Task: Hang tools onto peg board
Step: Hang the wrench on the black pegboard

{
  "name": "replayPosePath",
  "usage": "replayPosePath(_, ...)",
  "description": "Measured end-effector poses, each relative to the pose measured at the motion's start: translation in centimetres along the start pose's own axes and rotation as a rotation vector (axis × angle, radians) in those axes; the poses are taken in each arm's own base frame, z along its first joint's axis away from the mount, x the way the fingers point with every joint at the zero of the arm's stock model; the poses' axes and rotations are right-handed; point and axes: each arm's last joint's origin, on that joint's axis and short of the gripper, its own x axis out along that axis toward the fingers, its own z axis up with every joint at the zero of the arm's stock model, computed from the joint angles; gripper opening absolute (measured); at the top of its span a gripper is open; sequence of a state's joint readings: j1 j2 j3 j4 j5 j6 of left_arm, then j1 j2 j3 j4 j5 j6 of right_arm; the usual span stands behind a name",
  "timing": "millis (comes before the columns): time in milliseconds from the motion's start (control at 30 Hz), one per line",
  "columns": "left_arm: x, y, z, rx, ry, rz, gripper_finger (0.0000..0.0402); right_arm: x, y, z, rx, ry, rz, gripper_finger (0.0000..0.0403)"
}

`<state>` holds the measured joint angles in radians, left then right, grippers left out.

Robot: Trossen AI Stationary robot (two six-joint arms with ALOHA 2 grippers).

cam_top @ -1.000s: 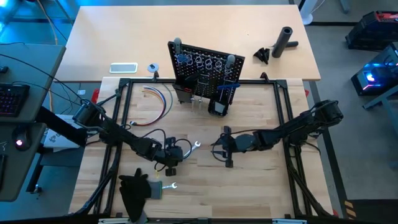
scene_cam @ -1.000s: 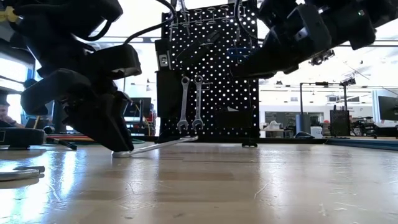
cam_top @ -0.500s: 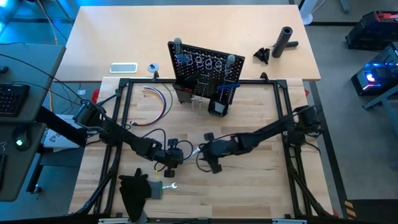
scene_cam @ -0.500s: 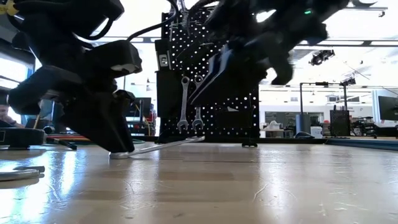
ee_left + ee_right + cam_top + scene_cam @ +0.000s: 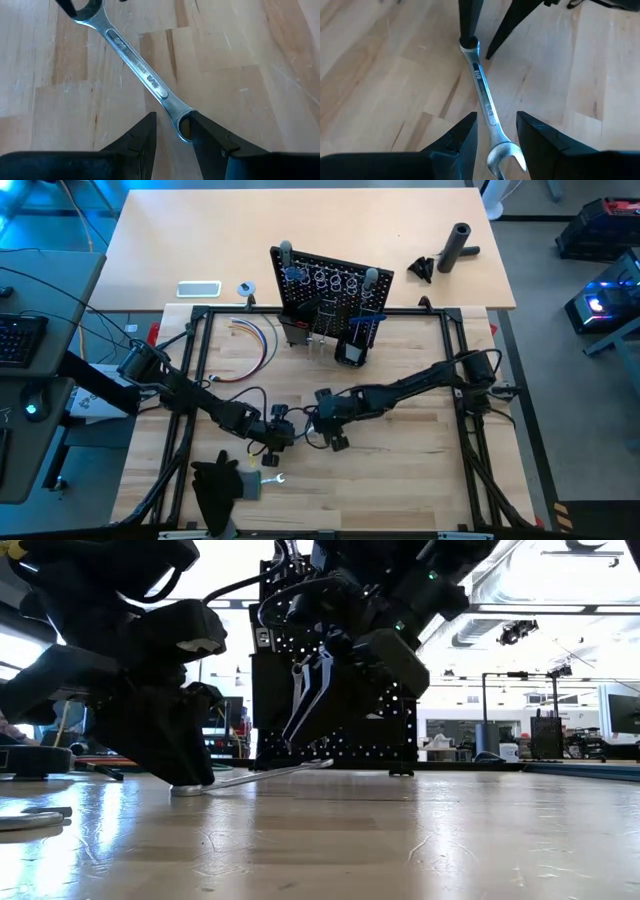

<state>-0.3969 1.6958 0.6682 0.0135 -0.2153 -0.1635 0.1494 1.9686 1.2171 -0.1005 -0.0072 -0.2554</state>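
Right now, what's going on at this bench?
Both arms are working on one silver wrench lying on the wooden table. The left end effector has the wrench's ring end between its fingers, down at the tabletop. The right end effector straddles the open-jaw end, fingers either side of the shaft and apart from it. It looks like a handover or regrip. The peg board at the back already holds wrenches; another wrench lies loose nearer the front.
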Motion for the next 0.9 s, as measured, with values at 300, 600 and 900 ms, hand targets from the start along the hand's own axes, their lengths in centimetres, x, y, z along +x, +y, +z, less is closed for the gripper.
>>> replayPosePath(300, 0.0, 0.0, 0.1, 0.035, -0.012, -0.002, 0.0113, 1.4, -0.4, -1.2, 0.007, 0.042, 0.033, 0.0131)
replayPosePath(600, 0.0, 0.0, 0.1, 0.034, -0.018, -0.001, 0.0113, 2.8, -0.7, -2.2, 0.015, 0.082, -0.007, 0.0131)
replayPosePath(900, 0.0, 0.0, 0.3, 0.038, -0.042, 0.026, 0.0113, 2.8, -0.6, -2.5, 0.015, 0.102, 0.033, 0.0077)
